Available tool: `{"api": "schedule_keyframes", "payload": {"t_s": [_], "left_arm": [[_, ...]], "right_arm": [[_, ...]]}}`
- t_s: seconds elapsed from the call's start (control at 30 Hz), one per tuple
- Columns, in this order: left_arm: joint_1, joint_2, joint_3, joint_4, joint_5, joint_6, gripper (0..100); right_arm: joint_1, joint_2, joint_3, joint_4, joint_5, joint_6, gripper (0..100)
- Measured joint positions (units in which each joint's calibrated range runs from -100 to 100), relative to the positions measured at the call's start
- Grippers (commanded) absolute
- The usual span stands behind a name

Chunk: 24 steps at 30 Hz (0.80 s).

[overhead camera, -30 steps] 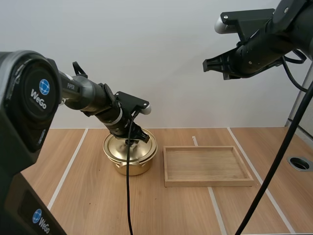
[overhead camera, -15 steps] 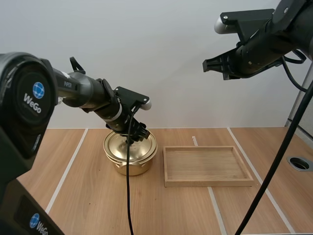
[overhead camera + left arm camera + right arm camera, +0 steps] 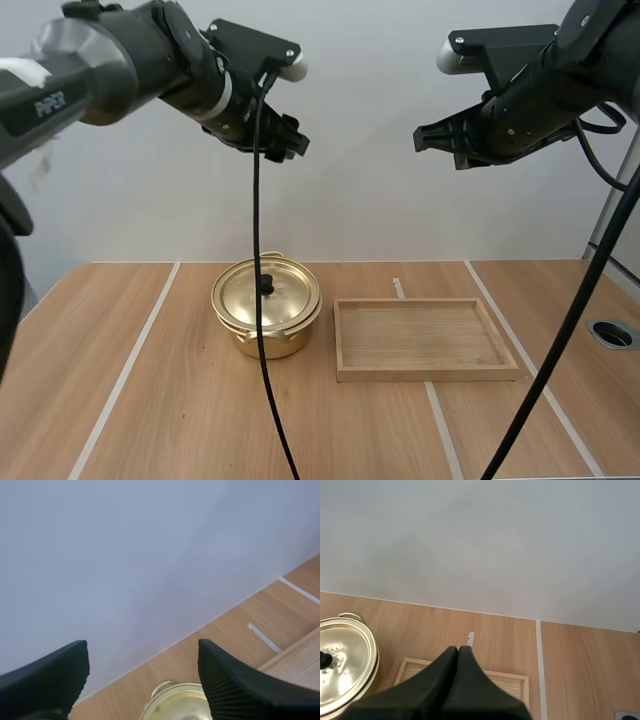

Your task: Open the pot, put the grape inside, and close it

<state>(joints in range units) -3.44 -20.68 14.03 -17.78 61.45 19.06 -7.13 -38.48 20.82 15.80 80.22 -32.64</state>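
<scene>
Round gold metal pot (image 3: 262, 338), just one, wears its one black-knobbed lid (image 3: 270, 298); one rectangular wooden tray (image 3: 425, 373) beside; my left hand (image 3: 289, 143) gapes empty, right hand (image 3: 424, 136) closed

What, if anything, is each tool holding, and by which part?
Nothing. The left tool is open and empty; the right tool is shut on nothing. The lid sits on the pot.
</scene>
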Motion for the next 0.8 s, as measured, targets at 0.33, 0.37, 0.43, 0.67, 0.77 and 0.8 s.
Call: {"api": "schedule_keyframes", "payload": {"t_s": [0.33, 0.37, 0.43, 0.67, 0.77, 0.8], "left_arm": [[0.0, -5.79, -1.96, 7.29, 2.05, -3.64, 0], [0.0, -6.23, -1.96, 7.41, 2.05, -4.05, 0], [0.0, -7.24, -1.96, 7.75, 2.27, -4.61, 0], [0.0, -11.18, -2.07, 8.13, 9.57, -5.27, 0], [0.0, -12.98, -2.07, 9.65, 11.71, -8.53, 0], [0.0, -13.78, -1.7, 10.84, 11.51, -11.12, 0]], "right_arm": [[0.0, 0.0, 0.0, 0.46, 0.34, 0.0, 0], [0.0, 0.0, 0.0, 0.72, 0.34, 0.0, 0], [0.0, 0.0, 0.0, 1.77, 0.34, 0.0, 0], [0.0, 0.0, 0.0, 7.19, 0.5, 1.93, 0], [0.0, 0.0, 0.0, 8.39, 0.91, 2.87, 0], [0.0, 0.0, 0.0, 8.67, 0.91, 2.99, 0]]}}
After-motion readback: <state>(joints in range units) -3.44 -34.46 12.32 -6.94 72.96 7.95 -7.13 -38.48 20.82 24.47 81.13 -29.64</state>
